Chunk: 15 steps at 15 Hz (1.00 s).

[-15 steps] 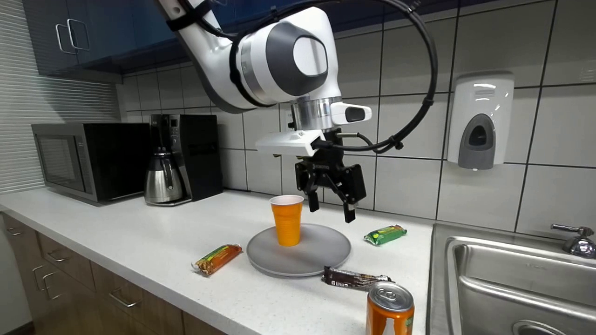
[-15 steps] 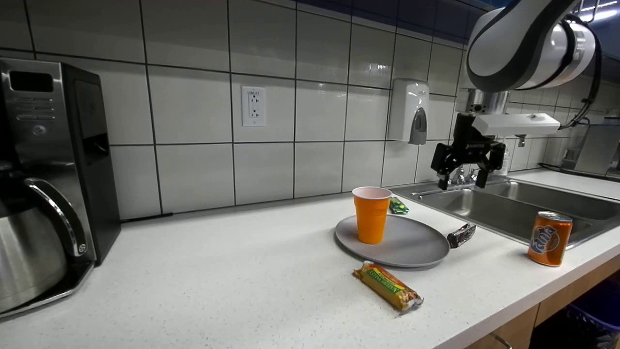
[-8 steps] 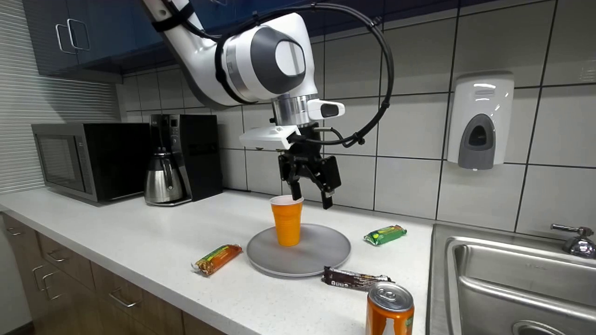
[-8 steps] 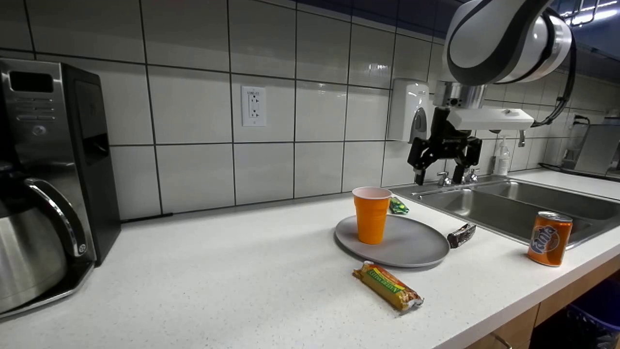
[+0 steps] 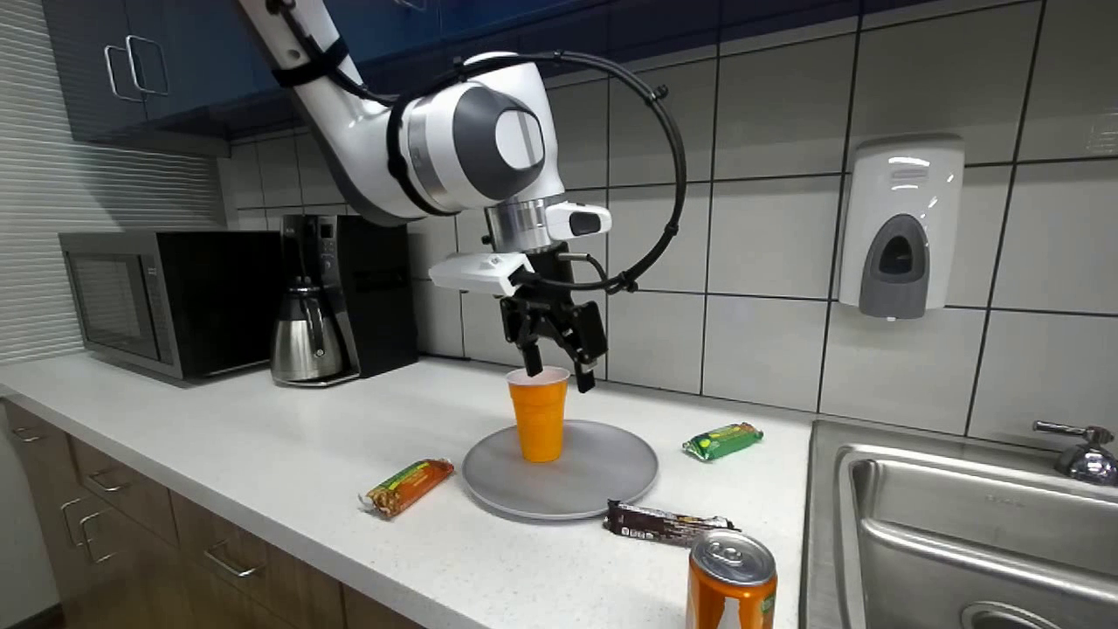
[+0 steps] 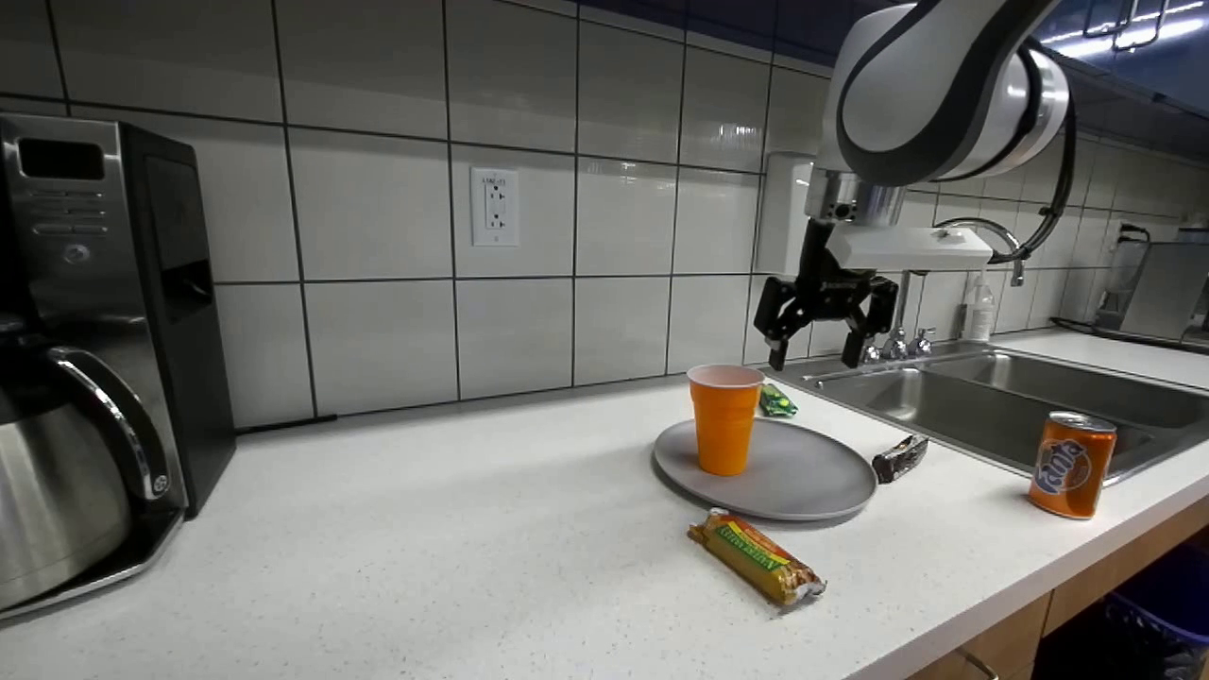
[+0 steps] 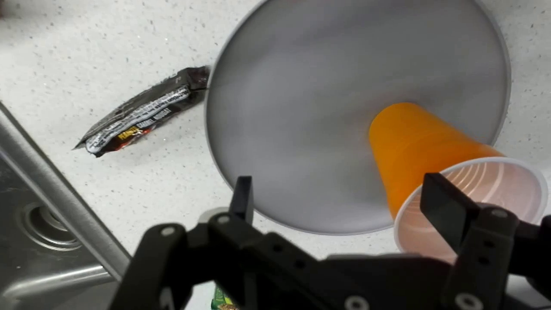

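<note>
The orange cup (image 5: 539, 424) is a tapering tumbler with a plain orange outside, a white rim and a pale pinkish inside, where curved ridges catch the light in the wrist view. It stands upright, mouth up, its narrower base on the plate (image 5: 603, 476), off the middle but within the edge. Its wall looks round and whole. In an exterior view a gap shows between its rim and the hand (image 6: 815, 363), which hides part of the mouth in the wrist view.

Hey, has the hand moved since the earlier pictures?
Yes: in an exterior view, the hand has shifted left across the picture, away from the dispenser, toward the cup.
</note>
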Each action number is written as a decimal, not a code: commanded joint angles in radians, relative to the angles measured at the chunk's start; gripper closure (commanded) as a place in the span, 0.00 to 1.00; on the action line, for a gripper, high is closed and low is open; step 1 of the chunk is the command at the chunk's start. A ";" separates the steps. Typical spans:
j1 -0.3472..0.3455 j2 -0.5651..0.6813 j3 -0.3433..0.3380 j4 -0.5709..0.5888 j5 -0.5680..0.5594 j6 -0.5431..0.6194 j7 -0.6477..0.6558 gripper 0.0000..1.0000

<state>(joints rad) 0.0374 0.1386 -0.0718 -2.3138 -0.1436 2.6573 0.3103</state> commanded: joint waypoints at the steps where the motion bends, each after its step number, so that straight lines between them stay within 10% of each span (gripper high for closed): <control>1: 0.023 0.047 0.000 0.042 -0.049 0.020 0.066 0.00; 15: 0.062 0.167 -0.015 0.158 -0.052 0.008 0.067 0.00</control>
<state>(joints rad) 0.0878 0.2689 -0.0753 -2.1982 -0.1893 2.6775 0.3603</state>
